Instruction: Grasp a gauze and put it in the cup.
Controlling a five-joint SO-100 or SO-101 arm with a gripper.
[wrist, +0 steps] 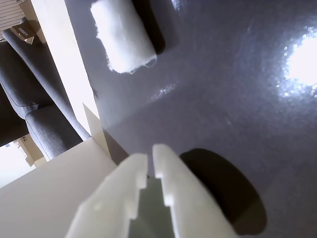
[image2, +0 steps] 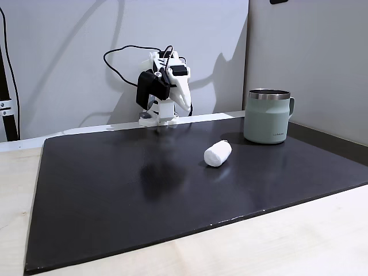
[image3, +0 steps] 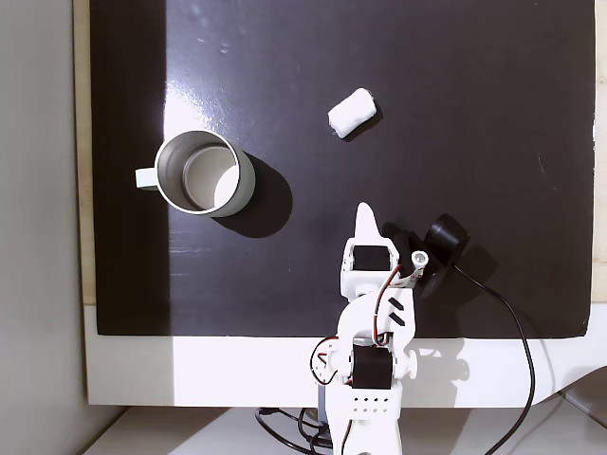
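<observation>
Nothing done yet. My white two-finger gripper (wrist: pixel 150 163) sits clenched on nothing, tips nearly touching at bottom centre of the wrist view. The small white fabric gauze roll (image3: pixel 352 112) lies on its side on the black mat (image3: pixel 474 142), upper centre, well apart from the sage-green steel-rimmed cup (image3: pixel 243 182) at left, apparently empty. Left: 2 steps, grasp and drop.

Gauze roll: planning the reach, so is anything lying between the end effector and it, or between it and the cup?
Nothing visible: bare black mat separates the end effector, gauze and cup.
</observation>
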